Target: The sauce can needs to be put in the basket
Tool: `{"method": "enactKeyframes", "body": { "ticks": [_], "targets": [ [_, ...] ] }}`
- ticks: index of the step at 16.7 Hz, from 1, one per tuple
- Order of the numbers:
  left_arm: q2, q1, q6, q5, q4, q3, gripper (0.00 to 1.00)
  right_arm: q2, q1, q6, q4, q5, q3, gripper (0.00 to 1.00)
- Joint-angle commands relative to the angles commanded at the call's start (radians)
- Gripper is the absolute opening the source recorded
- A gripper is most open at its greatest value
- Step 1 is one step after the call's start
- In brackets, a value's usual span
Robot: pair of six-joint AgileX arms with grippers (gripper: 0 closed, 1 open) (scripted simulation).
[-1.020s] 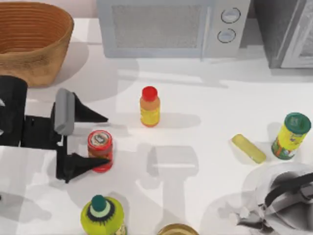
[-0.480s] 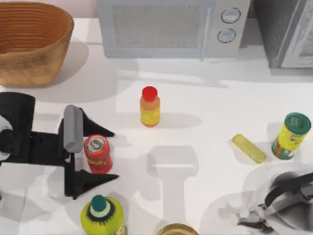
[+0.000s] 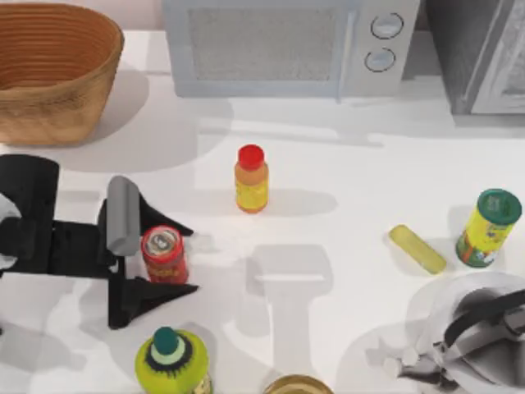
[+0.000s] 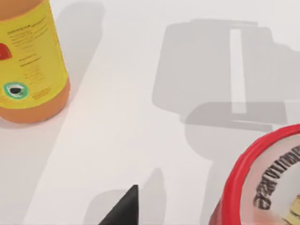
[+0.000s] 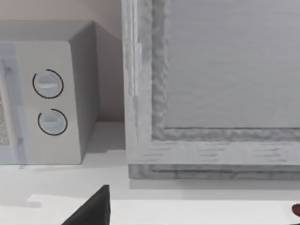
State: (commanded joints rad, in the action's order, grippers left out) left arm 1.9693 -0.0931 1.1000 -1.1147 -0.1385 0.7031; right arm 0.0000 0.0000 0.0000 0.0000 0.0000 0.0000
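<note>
The sauce can point(image 3: 165, 254), red with a silver lid, stands upright on the white table at front left. My left gripper point(image 3: 194, 260) is open around it, one black finger on each side with a narrow gap to the can. In the left wrist view the sauce can point(image 4: 262, 187) fills a corner close up, and one dark fingertip point(image 4: 124, 211) pokes in beside it. The wicker basket point(image 3: 49, 78) sits at the back left corner, well behind the gripper. My right arm point(image 3: 480, 341) is parked at the front right; one of its fingertips point(image 5: 93, 208) shows off-centre.
An orange bottle with a red cap point(image 3: 251, 179) stands just right of the can. A green-capped round bottle point(image 3: 171, 361) is right in front of the gripper. A microwave point(image 3: 287, 45) lines the back. A green-lidded yellow canister point(image 3: 488, 228) and a yellow block point(image 3: 417, 249) lie at right.
My left gripper slid toward the front and right until its fingers straddled the can, then the fingers narrowed onto it. The can shifted and tilted slightly. The right arm stayed still.
</note>
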Motion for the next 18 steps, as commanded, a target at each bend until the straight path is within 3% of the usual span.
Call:
{"method": "enactKeyframes", "body": {
  "ticks": [8,18],
  "targets": [
    [0.0,0.0,0.0,0.0,0.0,0.0,0.02,0.0,0.0,0.0,0.0,0.0,0.0,1.0],
    [0.0,0.002,0.001,0.0,0.001,0.001,0.0,0.0,0.0,0.0,0.0,0.0,0.0,1.0]
  ]
}}
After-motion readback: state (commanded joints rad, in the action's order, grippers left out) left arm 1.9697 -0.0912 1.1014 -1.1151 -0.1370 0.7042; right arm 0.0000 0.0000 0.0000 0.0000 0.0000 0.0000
